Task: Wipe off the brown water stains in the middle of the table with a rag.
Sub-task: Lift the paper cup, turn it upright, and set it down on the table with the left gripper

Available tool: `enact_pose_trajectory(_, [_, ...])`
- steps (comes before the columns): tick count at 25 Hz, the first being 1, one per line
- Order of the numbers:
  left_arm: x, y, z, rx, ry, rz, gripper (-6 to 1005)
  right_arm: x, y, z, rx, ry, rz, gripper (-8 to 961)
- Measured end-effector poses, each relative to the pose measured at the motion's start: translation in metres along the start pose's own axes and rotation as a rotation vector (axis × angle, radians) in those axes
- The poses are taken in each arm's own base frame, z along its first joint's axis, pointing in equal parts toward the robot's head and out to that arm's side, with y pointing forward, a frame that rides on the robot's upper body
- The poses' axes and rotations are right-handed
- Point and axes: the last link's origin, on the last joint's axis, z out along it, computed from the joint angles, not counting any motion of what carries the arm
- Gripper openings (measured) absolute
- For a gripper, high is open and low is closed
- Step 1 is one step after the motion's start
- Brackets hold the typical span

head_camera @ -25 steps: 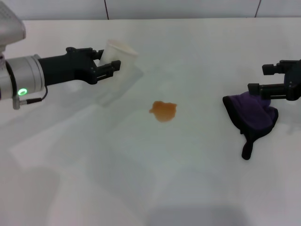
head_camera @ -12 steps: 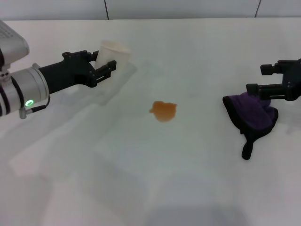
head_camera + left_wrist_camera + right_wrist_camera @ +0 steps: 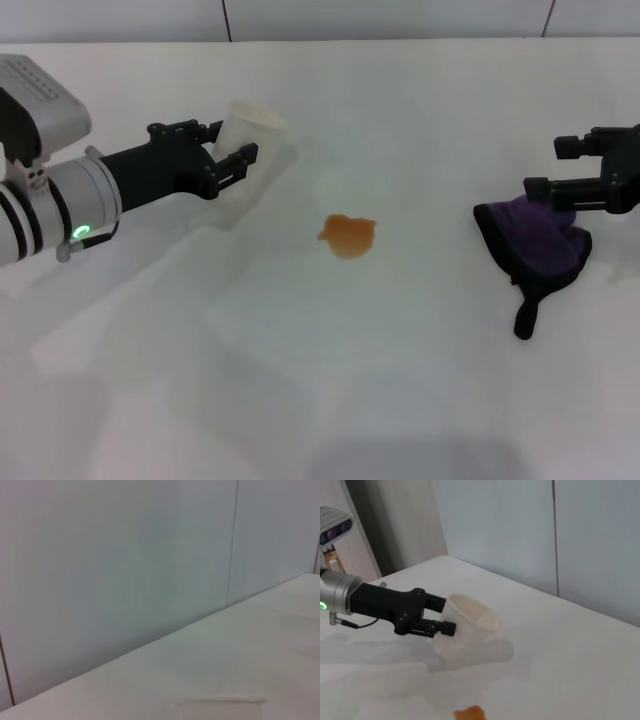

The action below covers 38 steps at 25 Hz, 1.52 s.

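Observation:
The brown water stain [image 3: 347,236] is a small orange-brown blotch in the middle of the white table [image 3: 330,370]; its edge shows in the right wrist view [image 3: 470,713]. The dark purple rag [image 3: 535,252] with its black tail lies at the right. My right gripper [image 3: 545,168] hovers over the rag's far edge with its fingers apart and holds nothing. My left gripper [image 3: 228,141] is shut on a white paper cup [image 3: 243,135], held just above the table left of the stain; it also shows in the right wrist view [image 3: 436,615].
The white paper cup [image 3: 465,627] is tilted in the left gripper. A pale wall stands behind the table's far edge [image 3: 330,41]. The left wrist view shows only wall, tabletop and the cup's rim.
My left arm has swung forward and down with the cup, now a little lower and nearer the stain. The right gripper and the rag have not moved.

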Motion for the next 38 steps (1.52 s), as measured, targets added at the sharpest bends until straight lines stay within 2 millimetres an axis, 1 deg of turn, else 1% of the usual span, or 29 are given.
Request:
enact_pose_trajectory(4, [-0.004, 0.002, -0.001, 0.001, -0.004, 0.013, 490, 0.000, 0.000, 0.000, 0.000, 0.000, -0.001, 771])
enact_pose_trajectory(8, [-0.010, 0.008, -0.002, -0.007, -0.002, 0.028, 489, 0.000, 0.000, 0.000, 0.000, 0.000, -0.003, 771])
enact_pose_trajectory(17, [-0.018, 0.010, -0.006, 0.002, -0.004, 0.059, 490, -0.002, 0.000, -0.001, 0.001, -0.001, -0.010, 771])
enact_pose_trajectory(27, [-0.033, 0.022, -0.003, 0.008, -0.029, 0.106, 501, -0.006, 0.000, 0.000, 0.000, -0.003, -0.018, 770])
enact_pose_trajectory(35, [-0.038, 0.024, -0.007, 0.013, -0.026, 0.102, 521, -0.009, -0.001, -0.001, 0.004, 0.001, -0.032, 770])
enact_pose_trajectory(38, [-0.038, 0.027, -0.006, 0.004, -0.017, 0.094, 535, -0.011, -0.001, -0.001, 0.009, 0.001, -0.041, 771])
